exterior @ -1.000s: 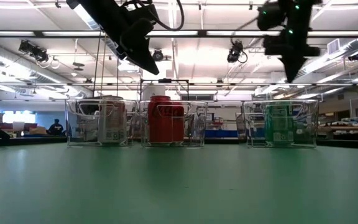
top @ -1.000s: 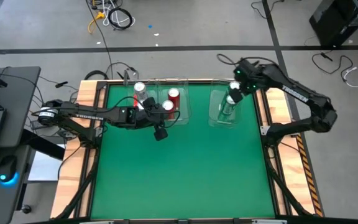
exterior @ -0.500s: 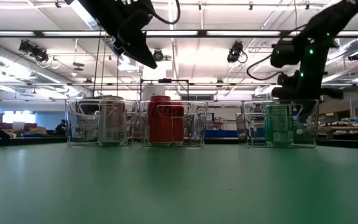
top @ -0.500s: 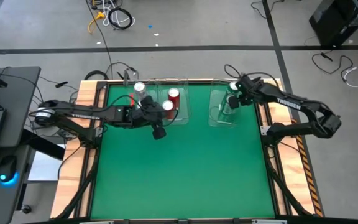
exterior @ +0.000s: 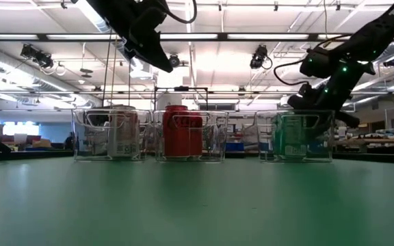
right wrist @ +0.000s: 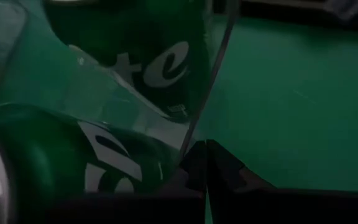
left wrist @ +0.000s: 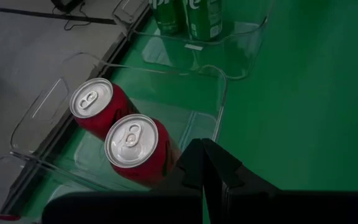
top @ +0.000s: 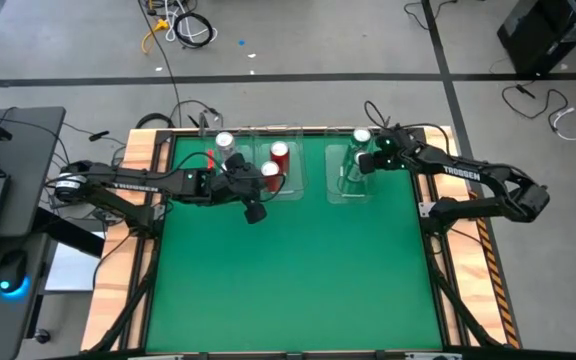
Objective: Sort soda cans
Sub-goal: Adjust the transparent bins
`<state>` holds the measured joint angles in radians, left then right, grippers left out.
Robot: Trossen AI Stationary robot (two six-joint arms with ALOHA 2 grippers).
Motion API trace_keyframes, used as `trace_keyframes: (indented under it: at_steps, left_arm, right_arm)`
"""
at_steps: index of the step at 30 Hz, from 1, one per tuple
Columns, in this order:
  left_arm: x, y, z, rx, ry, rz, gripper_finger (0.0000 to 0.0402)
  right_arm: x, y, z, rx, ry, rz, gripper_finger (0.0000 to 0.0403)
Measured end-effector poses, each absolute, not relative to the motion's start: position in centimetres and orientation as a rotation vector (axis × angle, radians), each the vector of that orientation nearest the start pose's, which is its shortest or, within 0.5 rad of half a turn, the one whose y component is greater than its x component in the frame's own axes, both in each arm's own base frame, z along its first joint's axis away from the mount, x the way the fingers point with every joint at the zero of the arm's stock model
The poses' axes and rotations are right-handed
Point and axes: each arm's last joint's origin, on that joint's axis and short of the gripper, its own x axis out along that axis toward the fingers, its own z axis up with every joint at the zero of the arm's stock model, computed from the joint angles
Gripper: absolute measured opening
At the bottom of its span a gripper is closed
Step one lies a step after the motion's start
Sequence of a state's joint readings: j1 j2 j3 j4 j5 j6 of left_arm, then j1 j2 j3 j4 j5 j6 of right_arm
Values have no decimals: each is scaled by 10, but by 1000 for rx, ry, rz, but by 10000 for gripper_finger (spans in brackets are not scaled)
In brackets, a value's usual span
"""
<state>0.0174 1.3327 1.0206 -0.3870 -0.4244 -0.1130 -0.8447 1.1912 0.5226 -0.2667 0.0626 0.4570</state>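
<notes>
Right gripper – fingers clenched, tips against the clear bin wall, green cans just beyond. Left gripper – clenched, red cans just beside.

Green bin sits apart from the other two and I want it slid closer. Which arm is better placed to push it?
Right. The right gripper is at the outer wall of the green-can bin; the left gripper hangs raised beside the red-can bin.
</notes>
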Motion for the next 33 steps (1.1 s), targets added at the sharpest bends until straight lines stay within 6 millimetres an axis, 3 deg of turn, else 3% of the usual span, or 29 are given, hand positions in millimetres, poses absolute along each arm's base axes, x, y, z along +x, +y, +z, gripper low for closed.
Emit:
trace_keyframes:
  at_steps: [6,13,19,24,29,33]
  left_arm:
    - [281,17,281,33,664,463,0]
    - [281,17,281,32,663,463,0]
    - [281,17,281,26,667,461,0]
    - [280,16,280,29,675,458,0]
    - [282,13,282,38,658,439,0]
    - [283,11,267,18,602,410,0]
  right_arm:
    - [148,-148,163,773,675,-968,0]
    - [164,-144,172,731,564,-896,0]
    - [164,-143,202,651,561,-847,0]
    - [155,-128,220,621,646,-733,0]
    - [142,-102,208,649,717,-671,0]
    - [138,-82,186,689,658,-628,0]
